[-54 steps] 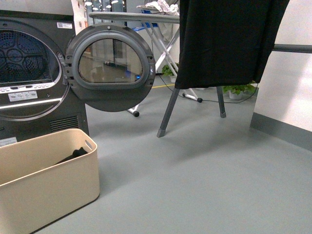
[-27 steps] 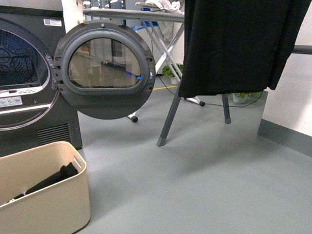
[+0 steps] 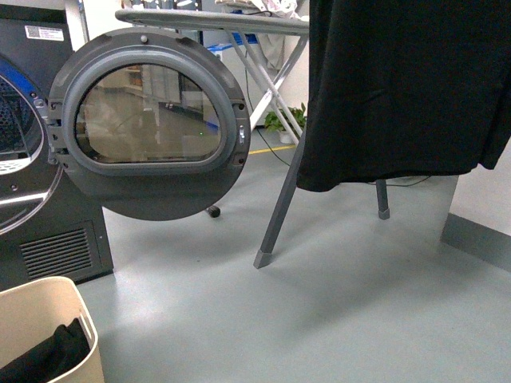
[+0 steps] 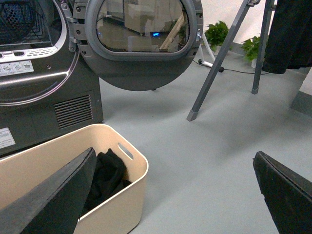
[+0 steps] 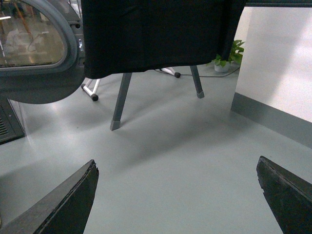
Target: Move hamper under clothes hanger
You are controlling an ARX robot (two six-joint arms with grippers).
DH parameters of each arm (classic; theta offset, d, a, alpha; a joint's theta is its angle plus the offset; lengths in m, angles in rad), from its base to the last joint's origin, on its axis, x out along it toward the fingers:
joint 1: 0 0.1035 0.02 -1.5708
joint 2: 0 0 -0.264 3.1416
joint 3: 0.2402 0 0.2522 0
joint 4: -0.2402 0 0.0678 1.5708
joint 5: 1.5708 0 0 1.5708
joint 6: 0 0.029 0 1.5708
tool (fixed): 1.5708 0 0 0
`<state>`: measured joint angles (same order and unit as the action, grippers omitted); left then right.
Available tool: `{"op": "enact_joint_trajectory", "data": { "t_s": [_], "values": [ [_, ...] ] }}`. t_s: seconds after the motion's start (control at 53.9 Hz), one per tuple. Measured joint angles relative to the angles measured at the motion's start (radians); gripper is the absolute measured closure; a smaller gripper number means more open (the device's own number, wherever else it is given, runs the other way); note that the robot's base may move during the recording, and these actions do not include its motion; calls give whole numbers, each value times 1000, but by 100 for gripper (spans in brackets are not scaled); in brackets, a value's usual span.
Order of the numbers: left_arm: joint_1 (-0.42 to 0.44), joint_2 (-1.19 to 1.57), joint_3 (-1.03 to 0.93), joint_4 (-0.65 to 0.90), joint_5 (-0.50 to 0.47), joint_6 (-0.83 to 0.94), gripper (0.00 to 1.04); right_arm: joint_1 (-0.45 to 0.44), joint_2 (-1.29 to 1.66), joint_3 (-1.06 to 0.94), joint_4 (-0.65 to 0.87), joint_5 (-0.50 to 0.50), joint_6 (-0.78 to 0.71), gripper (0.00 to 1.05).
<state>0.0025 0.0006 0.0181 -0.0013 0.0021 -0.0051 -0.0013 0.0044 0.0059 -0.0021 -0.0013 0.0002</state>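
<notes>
While wide open, both tools (image 4: 174,152) (image 5: 175,160) empty.

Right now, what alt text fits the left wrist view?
A beige hamper holding dark clothes sits before an open dryer. The clothes rack stands apart beyond it; the open left claw frames the view.

The left gripper (image 4: 174,152) is seen from its wrist camera with the jaws spread wide. Its two dark fingers (image 4: 58,195) are caught only at opposite edges of the view, tips well apart. The right gripper (image 5: 177,161) is held the same way, jaws fully parted, with its fingers (image 5: 66,204) cropped at both edges. Both grippers are angled forward and slightly downward.
</notes>
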Motion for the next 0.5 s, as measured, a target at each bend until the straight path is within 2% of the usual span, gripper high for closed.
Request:
{"op": "enact_joint_trajectory", "data": {
  "t_s": [0.501],
  "values": [
    [-3,0,0,0,-1,0,7,0,0,0,0,0,0,7]
  ]
}}
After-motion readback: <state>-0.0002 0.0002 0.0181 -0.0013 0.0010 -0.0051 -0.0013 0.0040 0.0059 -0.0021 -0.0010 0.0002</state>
